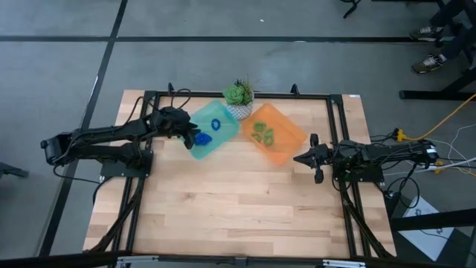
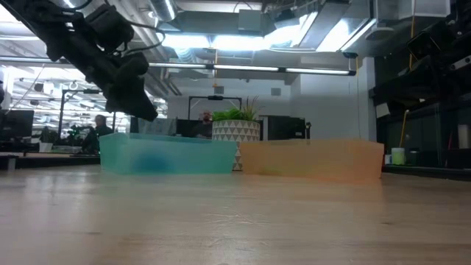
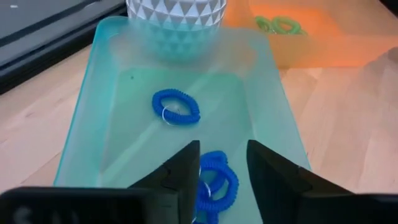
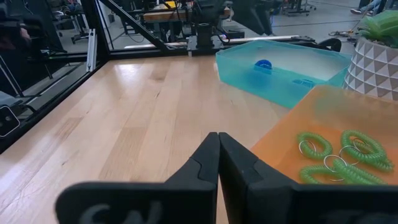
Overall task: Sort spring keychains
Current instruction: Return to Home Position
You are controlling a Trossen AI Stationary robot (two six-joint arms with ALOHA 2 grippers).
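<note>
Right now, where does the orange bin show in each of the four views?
High view: orange bin right of centre, just right of the teal bin.
Low view: bin in the right half, beside the teal bin.
Left wrist view: bin beyond the teal bin's far end.
Right wrist view: bin nearest the camera, green keychains inside.
Shared landmark: the potted plant standing by both bins.

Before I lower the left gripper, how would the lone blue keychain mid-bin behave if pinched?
The blue keychain is a thin coiled loop, so it would probably squash and spring back. It looks light; on the teal bin's smooth floor, near the open left gripper, it may slide when nudged.
</note>
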